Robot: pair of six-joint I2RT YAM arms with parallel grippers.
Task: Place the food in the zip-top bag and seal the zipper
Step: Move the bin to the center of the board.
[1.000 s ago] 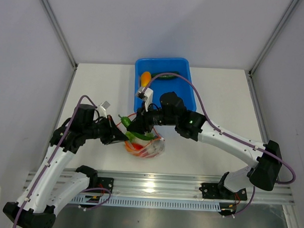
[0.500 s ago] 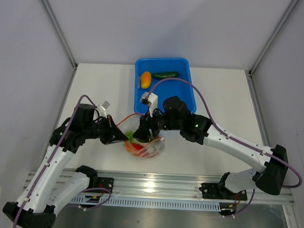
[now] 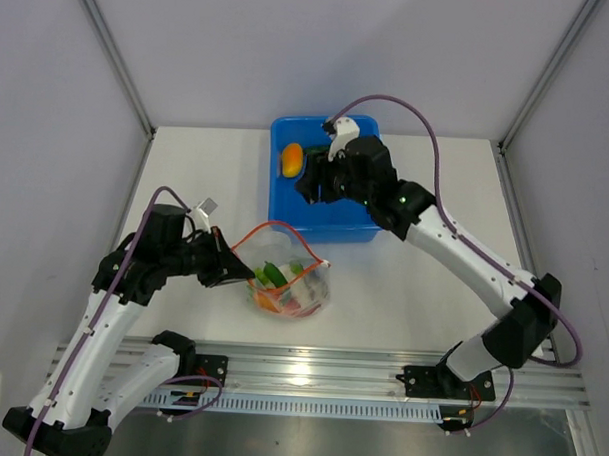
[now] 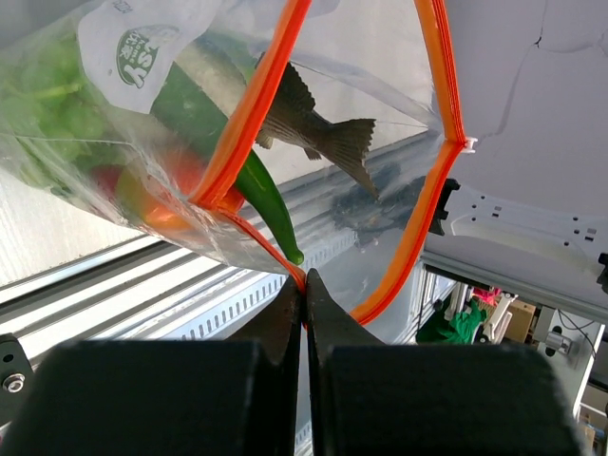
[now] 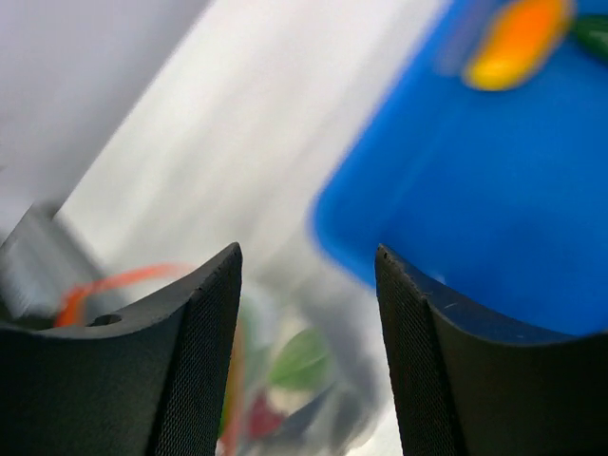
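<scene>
The clear zip-top bag (image 3: 294,288) sits near the table's front edge with its mouth held wide. The orange zipper (image 3: 275,227) loops above it. My left gripper (image 3: 247,273) is shut on the zipper (image 4: 256,104) at the bag's left corner. Inside the bag (image 4: 142,114) are a grey fish (image 4: 309,119), a green chili (image 4: 249,171) and red and orange food. My right gripper (image 3: 308,185) hangs open and empty over the blue tub (image 3: 335,219), beside the orange-yellow mango (image 3: 290,160). In the blurred right wrist view, the mango (image 5: 518,38) lies in the tub (image 5: 494,209) ahead of the open gripper (image 5: 309,261).
The tub stands at the back centre of the white table (image 3: 433,283). A metal rail (image 3: 309,373) runs along the near edge. Grey walls close in the table on three sides.
My right gripper let a green chili go into the bag, opened, then lifted out and swung back over the blue tub. The left gripper kept its hold on the zipper.
</scene>
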